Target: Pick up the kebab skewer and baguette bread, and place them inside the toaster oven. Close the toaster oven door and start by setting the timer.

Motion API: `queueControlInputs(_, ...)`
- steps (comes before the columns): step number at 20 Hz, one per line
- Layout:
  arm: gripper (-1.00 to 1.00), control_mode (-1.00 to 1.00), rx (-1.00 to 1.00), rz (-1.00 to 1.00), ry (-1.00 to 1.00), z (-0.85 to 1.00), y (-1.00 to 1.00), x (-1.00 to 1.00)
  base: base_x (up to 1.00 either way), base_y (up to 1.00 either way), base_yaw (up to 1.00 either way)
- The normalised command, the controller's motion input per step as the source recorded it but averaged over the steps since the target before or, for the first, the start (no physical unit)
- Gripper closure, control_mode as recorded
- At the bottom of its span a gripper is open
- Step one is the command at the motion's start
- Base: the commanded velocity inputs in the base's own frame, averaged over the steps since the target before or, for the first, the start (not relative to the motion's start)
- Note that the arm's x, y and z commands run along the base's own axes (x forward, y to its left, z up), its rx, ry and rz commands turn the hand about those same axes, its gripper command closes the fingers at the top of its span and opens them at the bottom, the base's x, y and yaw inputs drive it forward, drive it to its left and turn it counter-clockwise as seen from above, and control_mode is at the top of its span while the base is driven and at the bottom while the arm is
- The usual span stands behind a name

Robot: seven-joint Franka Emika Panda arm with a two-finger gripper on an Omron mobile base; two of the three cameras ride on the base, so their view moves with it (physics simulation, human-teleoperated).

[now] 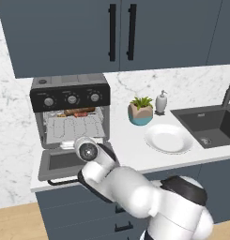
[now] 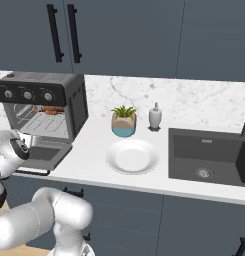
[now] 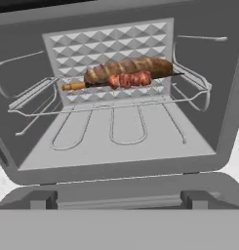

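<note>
The kebab skewer point(image 3: 122, 79) and the baguette bread point(image 3: 130, 68) already lie side by side on the wire rack point(image 3: 111, 105) inside the toaster oven point(image 1: 72, 112), their long axes running across the cavity. The toaster oven door point(image 1: 65, 161) hangs open, dropped flat toward the robot, directly below and ahead of the hand. So the coming move likely turns on getting under its front edge (the bar handle is half hidden behind the arm). The fingers are spread wide and hold nothing; their tips are hard to make out.
</note>
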Motion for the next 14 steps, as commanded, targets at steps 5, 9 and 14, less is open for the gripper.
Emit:
queueControlInputs(5,-1.00,-1.00,0.00,0.00,0.00,-0.17,0.03,-1.00,0.00,0.00,0.00)
queueControlInputs(9,-1.00,-1.00,0.00,0.00,0.00,-0.19,0.03,-1.00,0.00,0.00,0.00)
queueControlInputs(14,-1.00,-1.00,0.00,0.00,0.03,-0.13,0.17,-0.93,0.00,0.00,0.00)
